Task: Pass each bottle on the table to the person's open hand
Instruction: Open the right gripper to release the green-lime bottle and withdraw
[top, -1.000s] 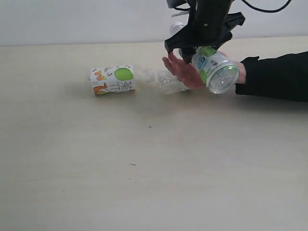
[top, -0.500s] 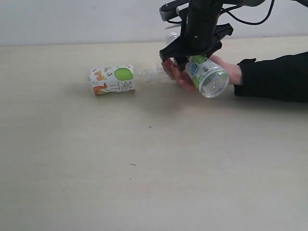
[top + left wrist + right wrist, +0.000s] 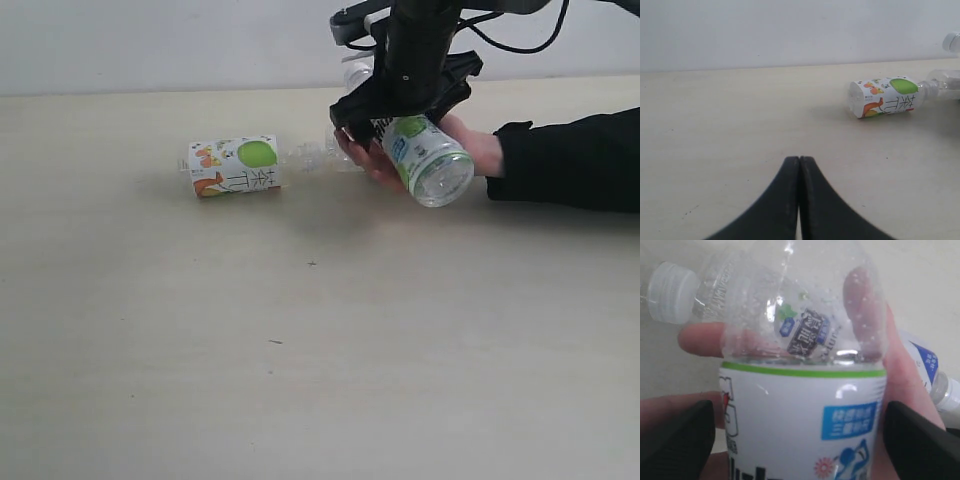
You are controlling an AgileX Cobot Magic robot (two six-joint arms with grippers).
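The right pincer (image 3: 799, 440) is spread around a green-spotted bottle (image 3: 430, 160), with a sliver of gap showing at one finger. The bottle lies tilted in the person's open hand (image 3: 476, 150) at the far side of the bench (image 3: 300, 350). A second bottle (image 3: 235, 166) with a white label lies on its side just beside the fingertips. The left pincer (image 3: 799, 165) is pressed together over bare bench.

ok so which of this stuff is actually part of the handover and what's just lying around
Part of the job: clear plastic bottle with green-edged white label over the person's open hand; clear bottle with white green-spotted label on its side on the cream table; blue-and-white-labelled bottle beside the hand.
Lying about: tiny dark specks on the table.
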